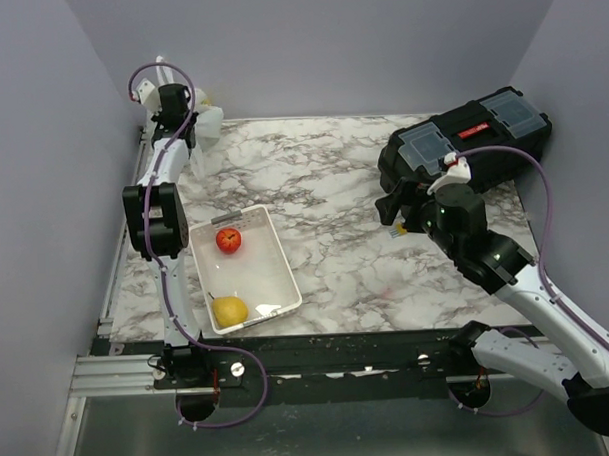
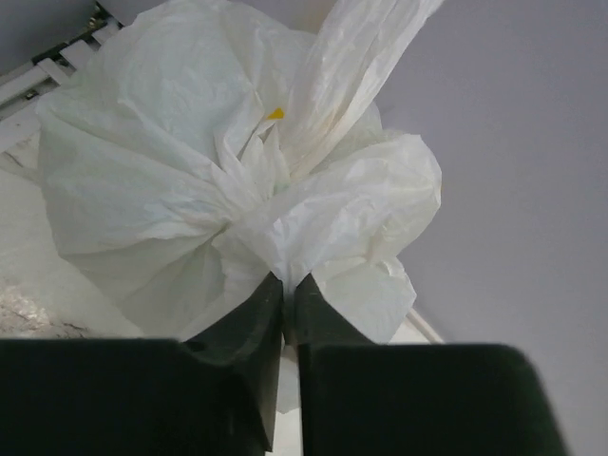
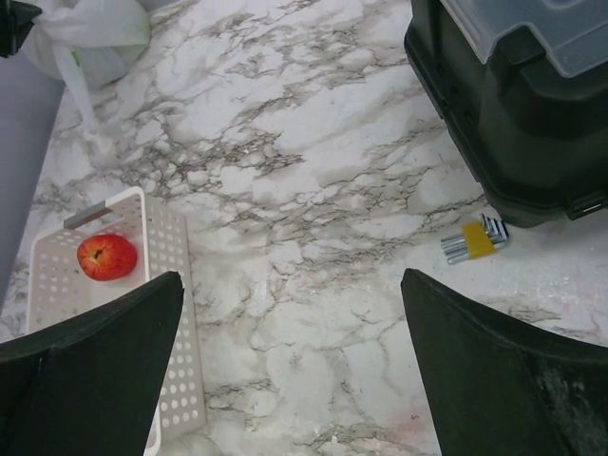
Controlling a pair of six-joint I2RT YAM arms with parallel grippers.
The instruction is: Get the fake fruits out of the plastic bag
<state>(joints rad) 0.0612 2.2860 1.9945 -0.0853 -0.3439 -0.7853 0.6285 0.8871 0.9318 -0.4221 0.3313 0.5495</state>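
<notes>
Over at the far-left corner of the marble-patterned counter (image 1: 343, 187), the thin, crinkly, translucent white plastic bag (image 2: 190, 161) is bunched up and lifted. The left claw (image 2: 285, 283) has its two dark fingers pressed almost together on a gathered pleat of the film. The bag fans out directly beyond the fingertips and touches them. That pinch looks meant to hoist or tip the bag so its contents can slide toward the mouth. Only two of the fake fruits show plainly, so any others are judged to be inside the folds. A small yellow fleck (image 2: 275, 114) peeks out between creases, and what it is cannot be told.

Further right, near the left edge and toward the near side, lies a white perforated rectangular plastic tray (image 1: 282, 251). It holds a round red apple (image 1: 228, 240) at its far end and a yellow pear-shaped fruit (image 1: 228, 311) at its near end. The tray seems a likely place to drop things.

Right of centre hovers the right claw (image 3: 291, 277), fingers spread as wide as they go and holding nothing. It is well apart from the bag, which sits at the far-left corner of its view, and probably waits to receive or pick whatever comes out.

At the far-right corner sits a black plastic toolbox with clear lid panels (image 1: 467, 147). Just beside its near side lies a small set of metal hex keys in a yellow holder (image 3: 472, 239).
</notes>
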